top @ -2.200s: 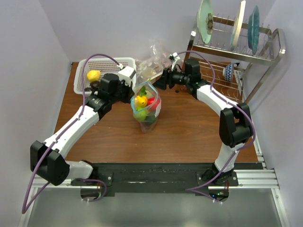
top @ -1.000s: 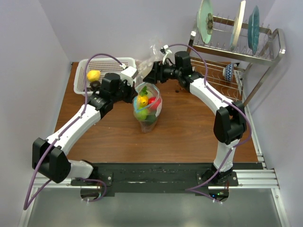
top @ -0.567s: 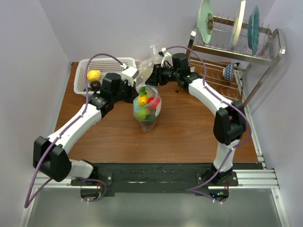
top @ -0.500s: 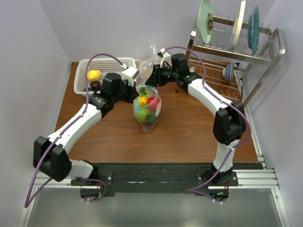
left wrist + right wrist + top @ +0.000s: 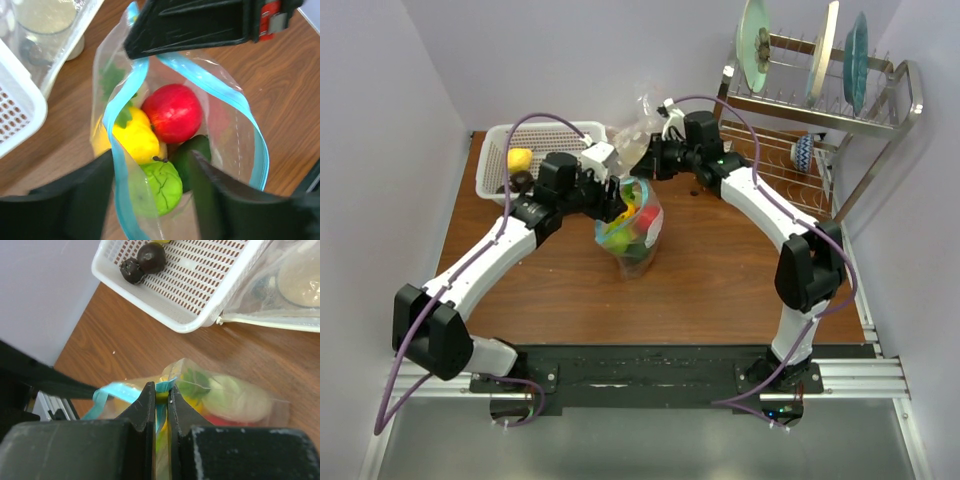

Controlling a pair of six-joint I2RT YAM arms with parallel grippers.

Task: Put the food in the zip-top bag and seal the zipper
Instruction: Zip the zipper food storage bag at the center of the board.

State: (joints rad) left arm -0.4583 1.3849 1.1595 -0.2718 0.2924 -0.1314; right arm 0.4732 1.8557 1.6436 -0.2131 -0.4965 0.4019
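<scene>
- Right claw (image 5: 160, 390) is clenched on one end of the zipper (image 5: 215, 85), at the bag's far corner. It should hold firm and keep that end lifted so the strip stays taut. Two seconds earlier it hung apart from the bag, off to the right.
- Left claw (image 5: 152, 165) is released, its fingers (image 5: 75, 200) spread either side of the near rim, over the bag's mouth. I judge sealing to be the step in hand. The left claw should gather both blue strips close to the held corner, close on them, then run away from the right claw without dragging the bag over. Half a second earlier it sat just left of the bag, not above it.
- White basket (image 5: 555, 132) holds a yellow fruit (image 5: 520, 159), in the same spot as before. If that piece counts as food, sealing now may be premature.
- Zip-top bag (image 5: 638, 245) stands upright on the table (image 5: 740, 280) between the claws, near the basket. Its mouth looks narrower than the wide loop seen earlier.
- Food (image 5: 172, 112) inside is red, yellow, green and dark green, lying below the rim. The yellow piece's green leaf sits close to the left strip and could catch in the seal.
- Zipper halves are apart for most of their length, meeting only at the pinched end.
</scene>
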